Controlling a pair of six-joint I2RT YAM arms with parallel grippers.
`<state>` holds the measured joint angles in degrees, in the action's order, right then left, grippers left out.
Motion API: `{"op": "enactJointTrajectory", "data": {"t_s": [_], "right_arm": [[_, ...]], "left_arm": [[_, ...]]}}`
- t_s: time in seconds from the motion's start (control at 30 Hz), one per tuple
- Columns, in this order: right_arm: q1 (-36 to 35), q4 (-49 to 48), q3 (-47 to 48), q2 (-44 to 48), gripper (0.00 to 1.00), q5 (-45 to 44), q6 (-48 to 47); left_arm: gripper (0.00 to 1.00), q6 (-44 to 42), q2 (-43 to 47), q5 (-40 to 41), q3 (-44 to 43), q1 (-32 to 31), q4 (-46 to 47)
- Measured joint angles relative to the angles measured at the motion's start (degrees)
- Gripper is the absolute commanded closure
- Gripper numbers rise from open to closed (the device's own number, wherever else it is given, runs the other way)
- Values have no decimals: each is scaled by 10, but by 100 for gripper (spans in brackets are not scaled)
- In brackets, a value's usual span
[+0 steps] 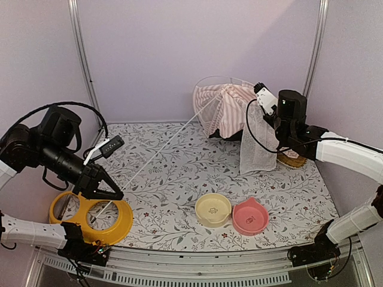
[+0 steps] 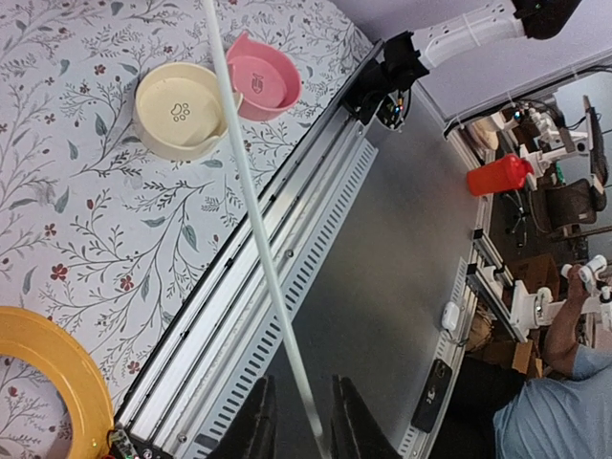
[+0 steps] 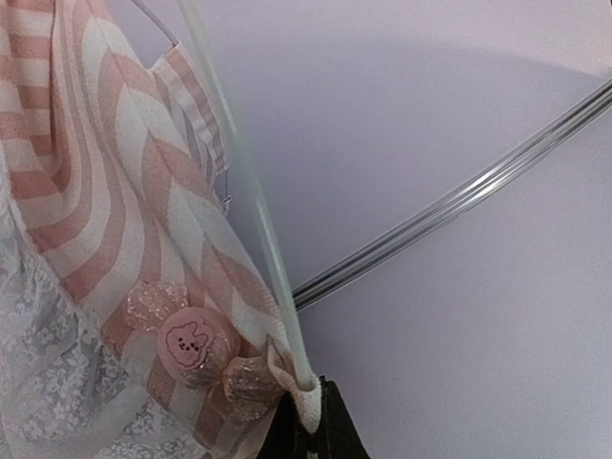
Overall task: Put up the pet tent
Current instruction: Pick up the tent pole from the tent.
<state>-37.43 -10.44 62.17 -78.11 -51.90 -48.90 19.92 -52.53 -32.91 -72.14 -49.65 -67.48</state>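
The left hand [image 2: 301,387] hangs over the near left corner of the surface [image 1: 179,179], its two fingers [image 2: 256,421] a little apart on either side of a thin clear pole [image 2: 249,191]; a sliver of gap shows on each side, so the hand is open around the pole, not clamped on it. From there the pole runs in a straight slant across the floral surface up to the pet tent [image 1: 224,110] by the far edge, right of the middle. The right hand [image 3: 308,421] is closed on the tent, pinching a white fabric end where a pole enters the pink-and-white striped cloth, just beside a small pink bunny badge [image 3: 186,341]. A white mesh panel [image 1: 257,146] droops from that grip toward the surface. Along the near edge sit a cream bowl [image 1: 213,209] and a pink bowl [image 1: 250,216], touching side by side. A yellow ring stand [image 1: 122,224] lies at the near left corner, below the left hand
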Motion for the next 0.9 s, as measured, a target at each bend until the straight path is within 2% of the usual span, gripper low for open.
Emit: {"op": "enactJointTrajectory", "data": {"t_s": [0.1,0.2,0.27,0.37,0.43,0.53,0.67,0.77,0.9], "right_arm": [[1,0,0,0,100,0,0],[3,0,0,0,100,0,0],[5,0,0,0,100,1,0],[7,0,-1,0,100,1,1],[8,3,-1,0,91,2,7],[8,34,2,0,66,4,41],[10,132,36,0,42,42,126],[11,209,77,5,29,90,205],[11,303,124,26,25,160,304]], "left_arm": [[92,-2,0,-1,3,-3,-2],[92,-3,0,0,7,-5,-2],[100,-3,0,-1,9,-6,-2],[100,-1,0,0,10,-8,-2],[100,2,0,-1,11,-9,0],[100,12,1,-7,12,-11,22],[100,34,8,-14,25,-14,84],[100,53,8,-14,40,-17,135],[100,82,6,-8,66,-21,211]]}}
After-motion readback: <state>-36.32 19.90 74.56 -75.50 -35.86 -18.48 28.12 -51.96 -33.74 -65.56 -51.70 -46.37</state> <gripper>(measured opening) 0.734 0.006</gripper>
